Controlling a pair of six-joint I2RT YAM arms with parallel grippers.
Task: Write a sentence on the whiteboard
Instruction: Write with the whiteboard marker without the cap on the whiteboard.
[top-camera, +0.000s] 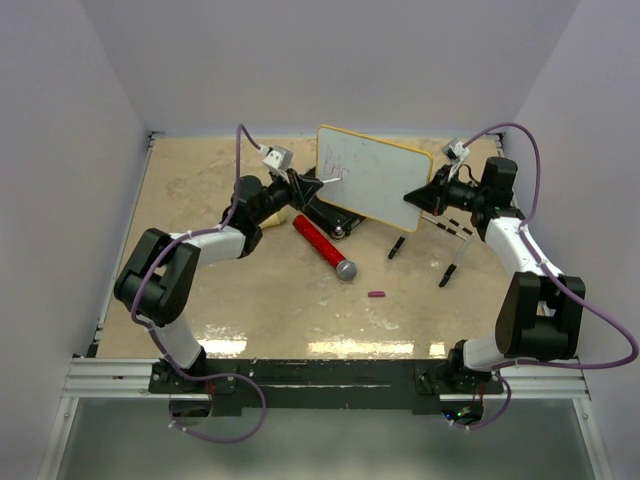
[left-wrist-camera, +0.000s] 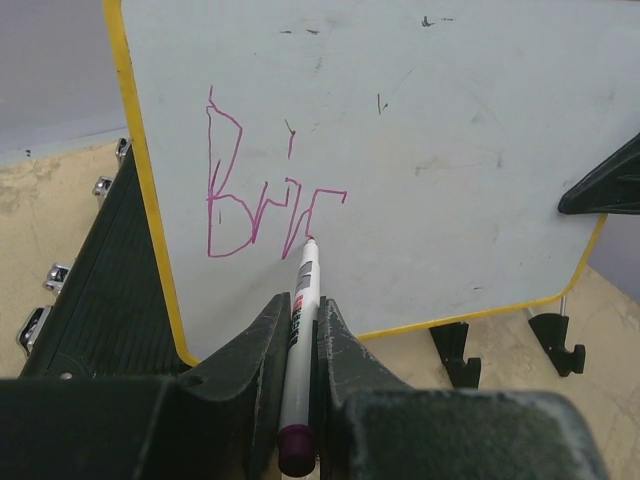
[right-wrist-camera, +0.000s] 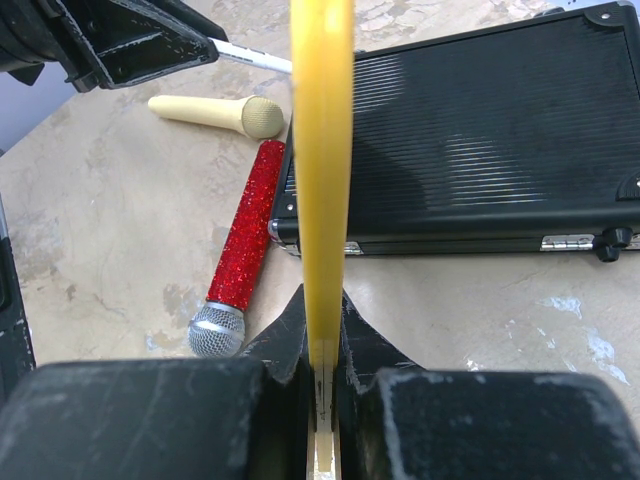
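Observation:
The whiteboard (top-camera: 375, 175) with its yellow rim is held upright over the back of the table. My right gripper (top-camera: 420, 195) is shut on the board's right edge, and the rim (right-wrist-camera: 322, 170) runs edge-on between its jaws (right-wrist-camera: 323, 310). My left gripper (left-wrist-camera: 298, 310) is shut on a white marker (left-wrist-camera: 300, 340) with a purple end. The marker's tip touches the board (left-wrist-camera: 420, 150) at the end of the sentence (left-wrist-camera: 250, 205), a few magenta letters. In the top view the left gripper (top-camera: 318, 185) is at the board's left part.
A black case (right-wrist-camera: 480, 140) lies behind and below the board. A red glitter microphone (top-camera: 325, 248) and a cream microphone (right-wrist-camera: 215, 112) lie beside it. Black clip feet (top-camera: 397, 246) (top-camera: 452, 270) and a small purple cap (top-camera: 376, 294) lie on the table.

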